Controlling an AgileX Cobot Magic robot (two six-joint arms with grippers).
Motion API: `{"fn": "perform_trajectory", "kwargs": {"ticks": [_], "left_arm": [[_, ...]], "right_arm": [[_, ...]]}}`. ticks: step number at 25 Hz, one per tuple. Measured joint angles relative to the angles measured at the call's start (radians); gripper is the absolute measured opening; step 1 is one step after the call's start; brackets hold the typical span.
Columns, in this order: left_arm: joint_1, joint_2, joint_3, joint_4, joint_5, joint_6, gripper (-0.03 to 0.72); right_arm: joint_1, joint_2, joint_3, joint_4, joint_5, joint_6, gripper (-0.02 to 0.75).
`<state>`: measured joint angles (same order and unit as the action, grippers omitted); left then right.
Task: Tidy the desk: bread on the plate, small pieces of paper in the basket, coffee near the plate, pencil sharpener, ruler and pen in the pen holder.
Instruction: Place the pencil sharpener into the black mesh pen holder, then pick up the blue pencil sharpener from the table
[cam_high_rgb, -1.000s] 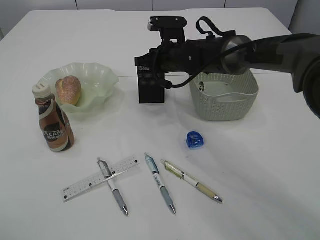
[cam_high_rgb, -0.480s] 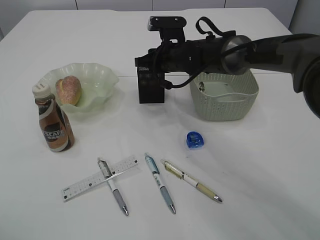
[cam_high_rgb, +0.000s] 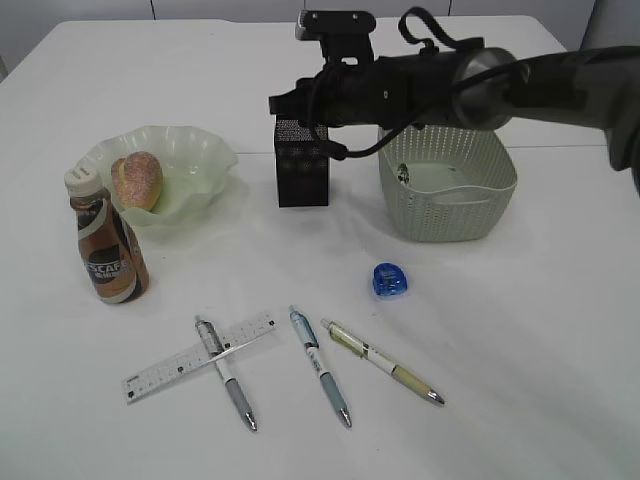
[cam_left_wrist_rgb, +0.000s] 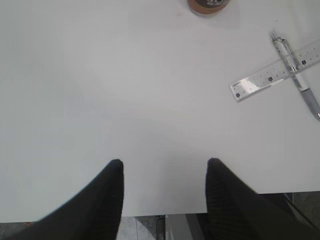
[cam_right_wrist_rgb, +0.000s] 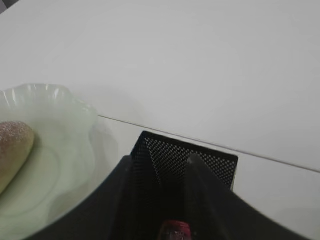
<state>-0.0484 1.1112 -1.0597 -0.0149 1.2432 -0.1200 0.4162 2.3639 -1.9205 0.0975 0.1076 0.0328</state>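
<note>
I see my right pincer (cam_right_wrist_rgb: 159, 165) partly open, poised over the pen holder (cam_high_rgb: 301, 163), holding nothing. My left pincer (cam_left_wrist_rgb: 164, 167) hangs half open over bare surface (cam_left_wrist_rgb: 125, 90), ruler (cam_left_wrist_rgb: 275, 75) off to its right.

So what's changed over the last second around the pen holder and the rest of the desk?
The right gripper has lifted from low against the pen holder to just above its top, uncovering the holder's upper part. In the right wrist view a reddish object sits between the fingers over the opening; whether it is let go is unclear. Everything else on the desk kept its place.
</note>
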Motion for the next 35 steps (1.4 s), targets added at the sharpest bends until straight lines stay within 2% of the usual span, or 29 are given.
{"fn": "perform_trajectory", "kwargs": {"ticks": [5,13,23,35], "left_arm": [[0.0,0.0,0.0,0.002,0.0,0.0,0.38],[0.0,0.0,0.0,0.002,0.0,0.0,0.38],[0.0,0.0,0.0,0.0,0.0,0.0,0.38],[0.0,0.0,0.0,-0.035,0.0,0.0,0.38]], "right_arm": [[0.0,-0.086,0.0,-0.015,0.128,0.0,0.278],[0.0,-0.218,0.0,-0.139,0.568,0.0,0.276],[0.0,-0.279,-0.005,-0.15,1.088,0.066,0.276],[0.0,-0.237,-0.005,-0.143,1.12,0.086,0.276]]}}
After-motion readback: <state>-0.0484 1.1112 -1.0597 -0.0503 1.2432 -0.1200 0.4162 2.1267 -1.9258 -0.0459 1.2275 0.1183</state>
